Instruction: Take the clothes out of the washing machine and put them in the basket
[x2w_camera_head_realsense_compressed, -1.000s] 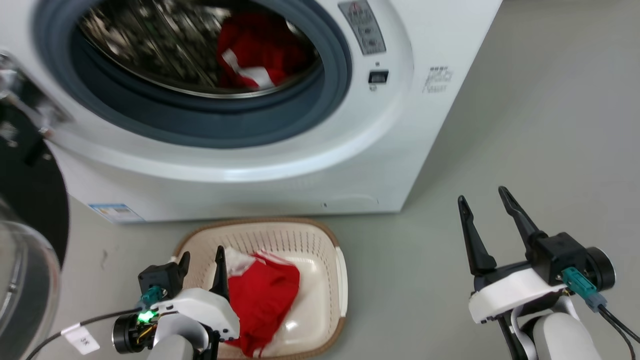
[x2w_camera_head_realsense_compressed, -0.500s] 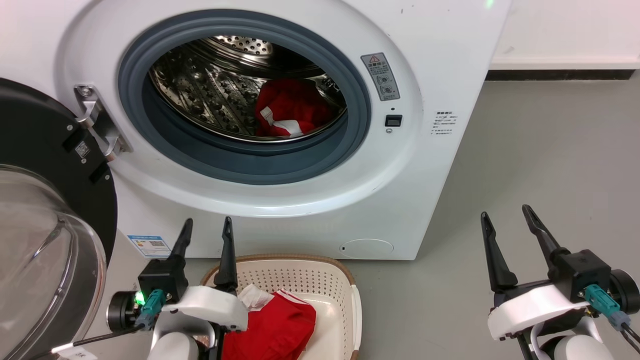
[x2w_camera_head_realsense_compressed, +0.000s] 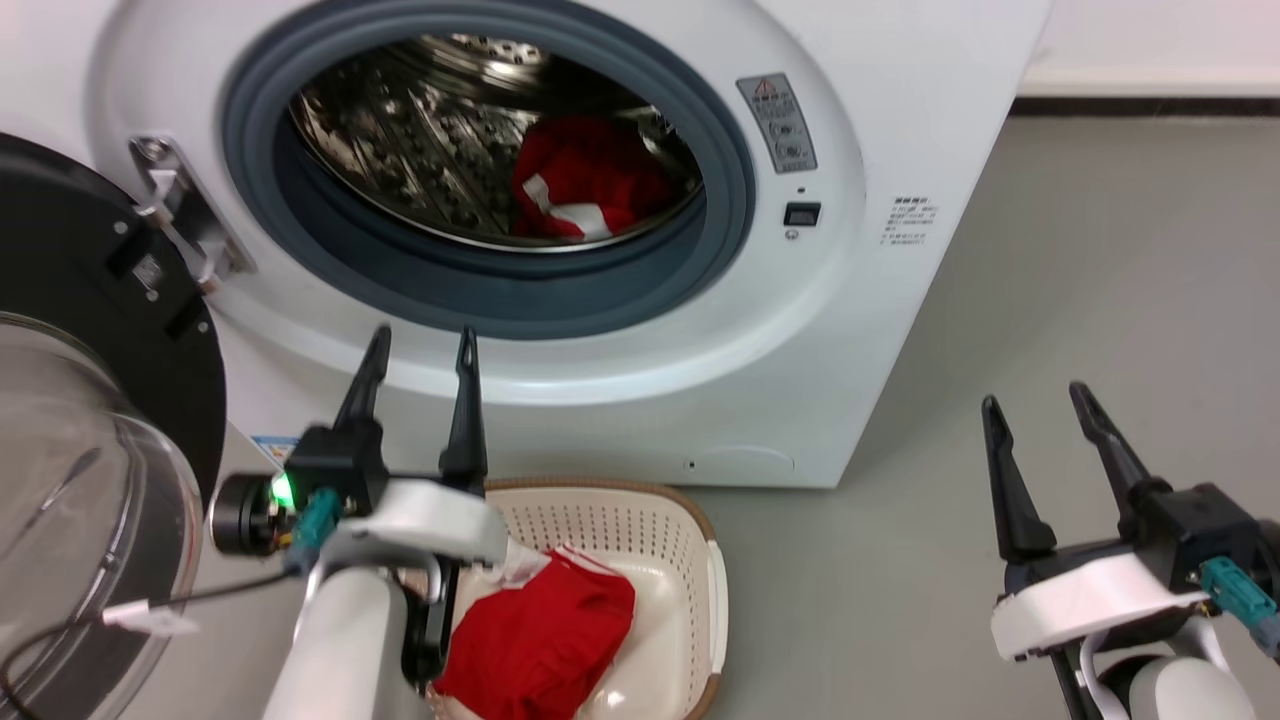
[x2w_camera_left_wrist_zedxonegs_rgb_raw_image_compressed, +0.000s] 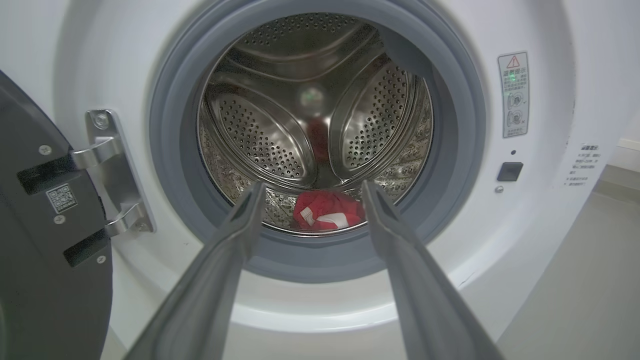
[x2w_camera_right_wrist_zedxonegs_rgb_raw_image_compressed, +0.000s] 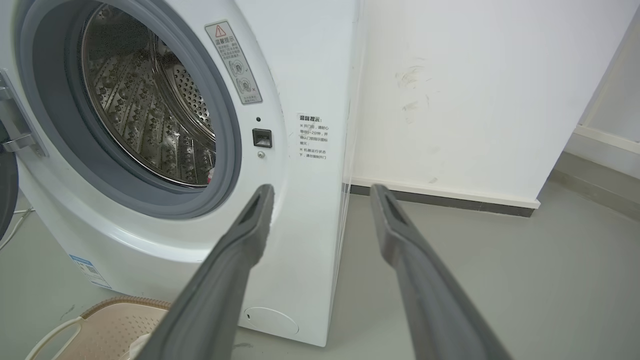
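The washing machine (x2w_camera_head_realsense_compressed: 820, 380) stood before me, its round opening facing me. Its black-rimmed glass door (x2w_camera_head_realsense_compressed: 90, 300) hung wide open to my left on the steel hinge. On the grey floor (x2w_camera_head_realsense_compressed: 1100, 250) at the machine's foot sat the basket (x2w_camera_head_realsense_compressed: 620, 520), its long axis running left to right along the washer's front, its near side cut off by the bottom of the head view.

My left arm rose from the lower left, the pale forearm slanting up across the basket's left edge. My left gripper (x2w_camera_head_realsense_compressed: 423, 332) pointed up and forward at the lower rim of the opening — fingers spread apart, nothing between them. Along them I looked straight into the perforated steel drum (x2w_camera_left_wrist_zedxonegs_rgb_raw_image_compressed: 280, 145).

My right arm was out to the right of the machine over bare floor, well apart from the basket. My right gripper (x2w_camera_head_realsense_compressed: 1034, 395) was likewise parted and empty, its fingers aimed toward the washer's right front corner.

One red garment (x2w_camera_head_realsense_compressed: 550, 640) lay crumpled in the basket's left half, partly hidden behind my left wrist, a white band along its far edge. The other garment (x2w_camera_head_realsense_compressed: 590, 185) — red with white bands — lay bunched low in the drum, toward its right side, behind the grey seal (x2w_camera_head_realsense_compressed: 500, 300).
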